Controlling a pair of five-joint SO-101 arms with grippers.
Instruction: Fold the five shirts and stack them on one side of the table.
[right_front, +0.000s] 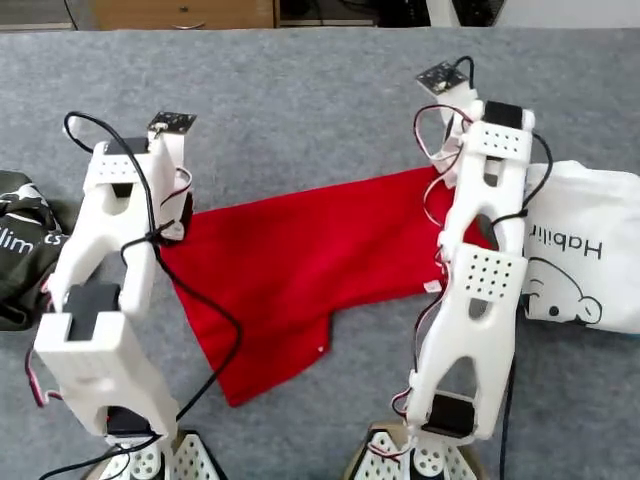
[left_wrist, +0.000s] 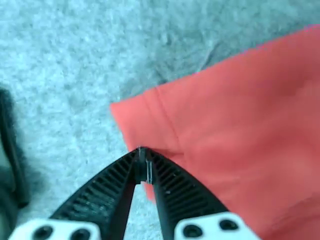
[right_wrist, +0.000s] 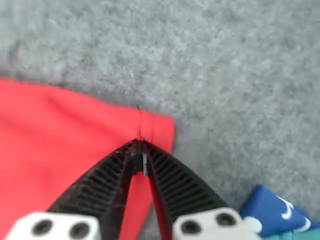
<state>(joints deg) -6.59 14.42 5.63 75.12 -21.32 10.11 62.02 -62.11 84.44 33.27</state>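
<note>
A red shirt (right_front: 300, 265) lies spread across the middle of the grey table, between the two arms. My left gripper (left_wrist: 142, 160) is shut on the red shirt (left_wrist: 240, 135) at its corner edge, on the shirt's left end in the high view (right_front: 180, 225). My right gripper (right_wrist: 141, 152) is shut on the red shirt (right_wrist: 60, 135) at its hemmed corner, at the shirt's right end in the high view (right_front: 450, 185). A white printed shirt (right_front: 590, 245) lies at the right edge. A dark shirt (right_front: 22, 240) lies bunched at the left edge.
The grey felt table (right_front: 300, 110) stretches bare behind the shirt. A blue printed thing (right_wrist: 277, 212) shows near the right gripper. A dark strip (left_wrist: 11, 150) lies beside the left gripper. Wooden furniture (right_front: 180, 12) stands beyond the far edge.
</note>
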